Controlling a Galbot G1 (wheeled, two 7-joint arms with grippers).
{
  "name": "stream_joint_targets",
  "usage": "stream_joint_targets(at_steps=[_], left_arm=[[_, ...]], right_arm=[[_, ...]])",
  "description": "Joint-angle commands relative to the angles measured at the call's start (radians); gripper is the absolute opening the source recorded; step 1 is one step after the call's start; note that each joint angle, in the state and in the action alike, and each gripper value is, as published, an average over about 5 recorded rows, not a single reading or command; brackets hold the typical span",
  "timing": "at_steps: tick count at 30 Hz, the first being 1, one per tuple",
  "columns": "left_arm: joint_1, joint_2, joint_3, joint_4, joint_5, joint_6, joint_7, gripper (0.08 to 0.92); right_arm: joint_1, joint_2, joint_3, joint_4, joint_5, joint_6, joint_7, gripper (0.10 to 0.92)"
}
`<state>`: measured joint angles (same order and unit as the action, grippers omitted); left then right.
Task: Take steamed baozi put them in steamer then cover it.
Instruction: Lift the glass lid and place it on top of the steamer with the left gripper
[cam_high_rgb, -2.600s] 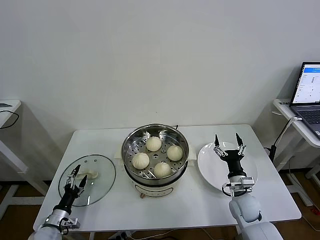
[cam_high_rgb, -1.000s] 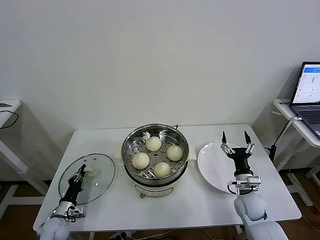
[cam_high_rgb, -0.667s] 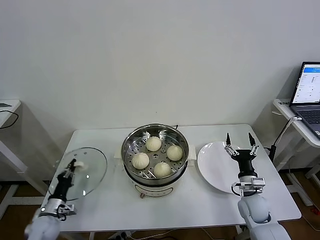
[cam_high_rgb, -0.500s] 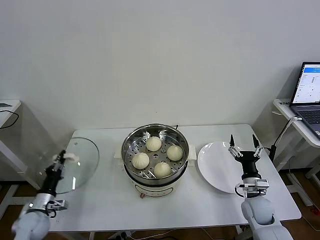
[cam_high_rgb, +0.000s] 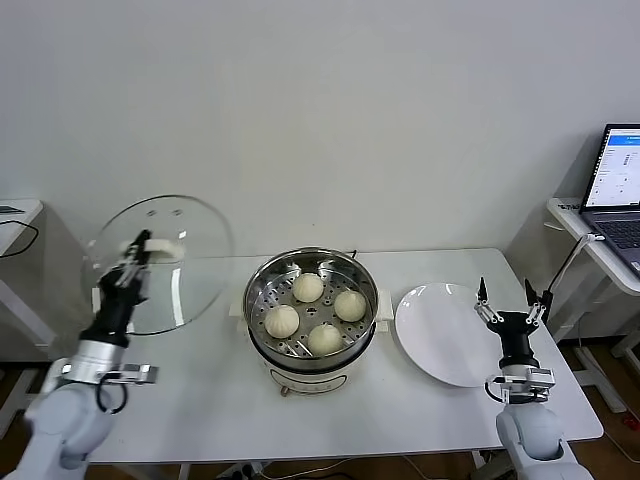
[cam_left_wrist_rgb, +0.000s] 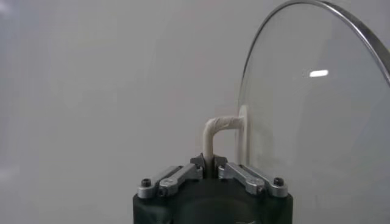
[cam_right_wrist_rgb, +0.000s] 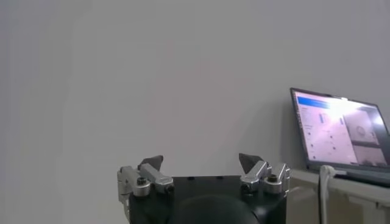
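Note:
Several cream-white baozi (cam_high_rgb: 308, 287) lie on the perforated tray inside the steel steamer (cam_high_rgb: 311, 254) at the table's middle. The clear glass cover (cam_high_rgb: 190, 270) hangs in the air, tilted somewhat, left of the steamer and above the table's left end. My left gripper (cam_high_rgb: 135, 258) is shut on its cream handle (cam_high_rgb: 167, 247). In the left wrist view that gripper (cam_left_wrist_rgb: 210, 162) pinches the handle (cam_left_wrist_rgb: 220, 124) beside the glass (cam_left_wrist_rgb: 317, 122). My right gripper (cam_high_rgb: 513, 300) stands open and holds nothing, at the table's right, just past the white plate (cam_high_rgb: 440, 330); the right wrist view shows it (cam_right_wrist_rgb: 201, 162) against the wall.
The white table (cam_high_rgb: 200, 390) carries the steamer and the bare plate. A laptop (cam_high_rgb: 618, 185) sits on a side table at the far right, also seen as the laptop (cam_right_wrist_rgb: 341, 137) in the right wrist view. Another side table (cam_high_rgb: 15, 210) stands at the far left.
My left gripper shut on the cover's handle and raised it off the table, up and leftward, tipping it somewhat. My right gripper drew back rightward off the plate, staying open.

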<state>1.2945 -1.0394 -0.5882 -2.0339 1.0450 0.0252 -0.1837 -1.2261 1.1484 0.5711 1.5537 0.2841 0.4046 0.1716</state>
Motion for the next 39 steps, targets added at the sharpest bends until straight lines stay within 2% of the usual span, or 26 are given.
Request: stream_joint_targets(at_steps=[1, 6, 10, 14, 26, 34, 39], left_arm=[[-0.253, -0.010, 0.581, -0.158, -0.019, 0.319, 0.130, 0.187], [-0.358, -0.057, 0.709, -0.095, 0.020, 0.425, 0.216, 0.187], [-0.384, -0.071, 0.763, -0.091, 0.100, 0.512, 0.320, 0.187], [-0.409, -0.090, 0.806, -0.046, 0.187, 0.565, 0.388, 0.187], [-0.458, -0.156, 0.861, 0.091, 0.272, 0.633, 0.445, 0.187], [-0.433, -0.158, 0.835, 0.095, 0.316, 0.641, 0.467, 0.187], [-0.424, -0.184, 0.838, 0.102, 0.323, 0.648, 0.471, 0.187]], right_arm=[[-0.006, 0.008, 0.017, -0.007, -0.002, 0.001, 0.000, 0.823], [-0.002, 0.021, 0.017, -0.017, -0.011, 0.003, 0.000, 0.823], [0.000, 0.031, 0.019, -0.028, -0.020, 0.007, 0.000, 0.823], [0.005, 0.042, 0.019, -0.039, -0.029, 0.010, -0.001, 0.823], [0.012, 0.058, 0.021, -0.049, -0.043, 0.011, -0.001, 0.823], [0.015, 0.061, 0.022, -0.058, -0.045, 0.013, -0.003, 0.823], [0.023, 0.062, 0.020, -0.066, -0.048, 0.014, -0.003, 0.823]])
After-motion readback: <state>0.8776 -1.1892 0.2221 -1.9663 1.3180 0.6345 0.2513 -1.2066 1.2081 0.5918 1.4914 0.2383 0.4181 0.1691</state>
